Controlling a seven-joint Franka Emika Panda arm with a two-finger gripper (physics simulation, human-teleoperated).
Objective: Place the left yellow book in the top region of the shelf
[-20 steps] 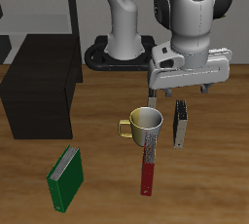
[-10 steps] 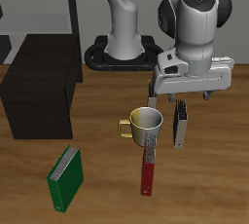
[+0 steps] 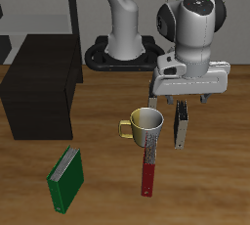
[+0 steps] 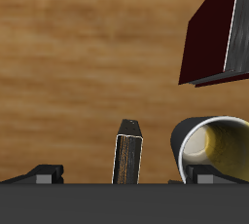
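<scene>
Hovering with fingers apart, the tool (image 3: 182, 101) hangs directly above the left yellow book (image 3: 182, 126), upright mid-counter beside the mug (image 3: 145, 123). Recommended: descend straight, straddle the spine evenly, avoid clipping the mug.

On the surface stand two thin yellow books (image 3: 182, 127), one green book (image 3: 66, 180), one mug (image 3: 145, 124), one long red-and-grey flat object (image 3: 150, 165) and one black shelf (image 3: 39, 90). Farther back stands one pale grey rack (image 3: 54, 4). The wrist view shows one book, one mug and one red object.
</scene>
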